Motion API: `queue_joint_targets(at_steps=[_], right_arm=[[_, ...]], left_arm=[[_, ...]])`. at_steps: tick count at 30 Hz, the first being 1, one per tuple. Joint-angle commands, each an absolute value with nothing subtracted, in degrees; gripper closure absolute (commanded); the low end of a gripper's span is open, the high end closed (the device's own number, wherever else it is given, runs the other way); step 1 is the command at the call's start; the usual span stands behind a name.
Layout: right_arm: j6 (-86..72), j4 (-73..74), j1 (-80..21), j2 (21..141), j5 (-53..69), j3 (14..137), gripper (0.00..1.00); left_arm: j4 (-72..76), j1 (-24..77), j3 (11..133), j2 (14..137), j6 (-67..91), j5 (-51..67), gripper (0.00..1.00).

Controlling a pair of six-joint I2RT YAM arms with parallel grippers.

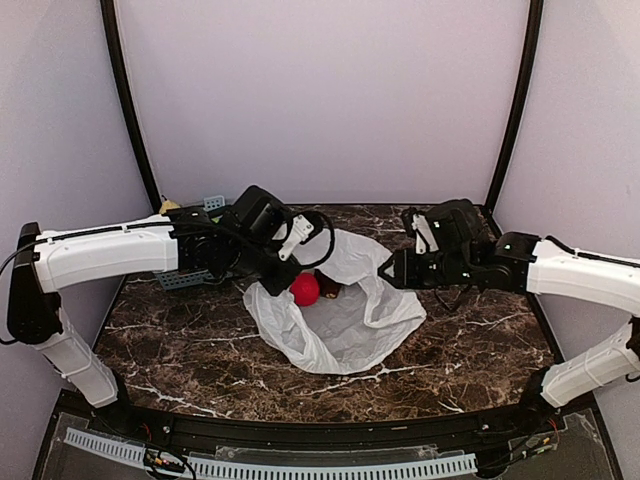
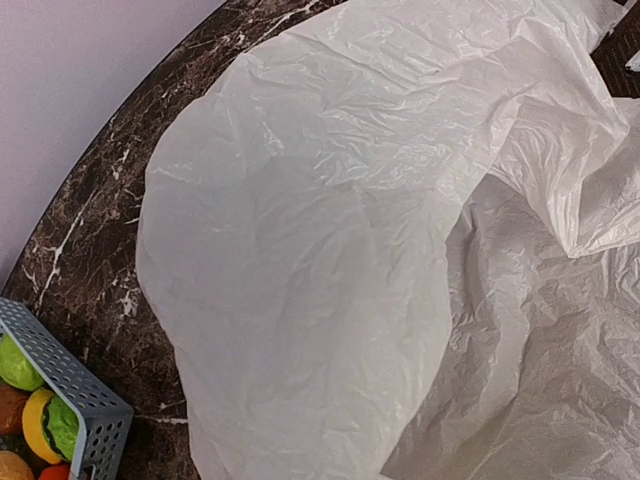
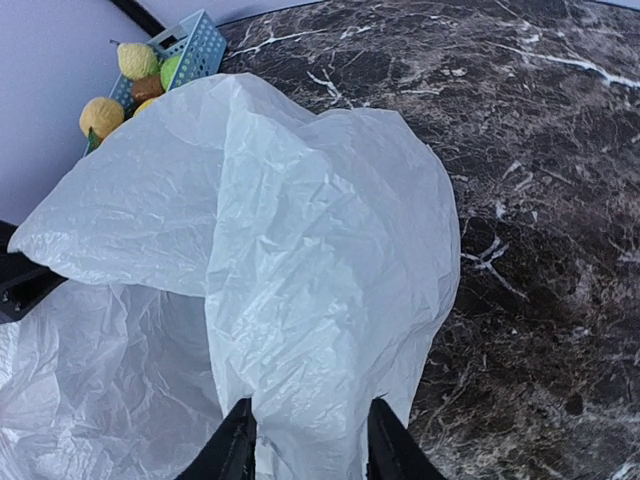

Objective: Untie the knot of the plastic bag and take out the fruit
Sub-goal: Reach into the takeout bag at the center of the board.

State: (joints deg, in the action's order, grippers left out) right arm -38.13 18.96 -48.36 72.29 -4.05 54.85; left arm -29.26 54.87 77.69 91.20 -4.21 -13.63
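Observation:
The white plastic bag (image 1: pixel 345 320) lies opened out on the dark marble table (image 1: pixel 200 350); no knot shows. A red fruit (image 1: pixel 305 289) and a darker fruit (image 1: pixel 328 286) sit at its mouth. My left gripper (image 1: pixel 287 268) is at the bag's left edge, just beside the red fruit. In the left wrist view the bag (image 2: pixel 330 250) covers its fingers. My right gripper (image 1: pixel 393 271) is at the bag's right edge. In the right wrist view a raised fold of the bag (image 3: pixel 300 250) rises between its open fingers (image 3: pixel 237 445).
A blue lattice basket (image 1: pixel 185 278) stands at the back left, partly under my left arm. It holds several yellow, green and orange fruits and also shows in the left wrist view (image 2: pixel 75 395) and the right wrist view (image 3: pixel 190 45). Purple walls close the back and sides.

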Motion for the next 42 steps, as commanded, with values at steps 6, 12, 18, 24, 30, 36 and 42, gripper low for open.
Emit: queue_joint_targets(at_steps=[6,12,18,24,30,36,42], right_arm=[[-30.66,17.95,-48.79,63.12,-1.57,55.06,0.14],[-27.20,14.37,-51.49,56.38,0.45,53.24,0.18],[-26.97,7.42,-56.90,60.75,1.43,51.59,0.30],[-26.77,0.84,-61.26,73.14,0.29,51.89,0.40],[-25.05,-2.72,-62.78,84.22,2.96,53.26,0.52],[-23.87,-4.67,-63.49,92.38,5.07,54.01,0.60],[-22.38,-4.74,-64.93,97.87,6.42,56.02,0.62]], left_arm=[[-24.36,54.69,72.95,90.05,8.41,-4.64,0.99],[-21.39,52.50,70.33,88.22,11.03,-1.20,0.99],[-20.78,50.80,68.15,86.89,12.14,2.65,0.99],[-20.55,49.00,66.80,85.85,12.89,4.62,0.99],[-20.22,47.69,66.62,85.62,13.41,7.48,0.99],[-19.82,46.93,66.62,85.78,14.28,9.26,0.99],[-19.68,46.47,66.78,85.70,14.80,10.01,0.99]])
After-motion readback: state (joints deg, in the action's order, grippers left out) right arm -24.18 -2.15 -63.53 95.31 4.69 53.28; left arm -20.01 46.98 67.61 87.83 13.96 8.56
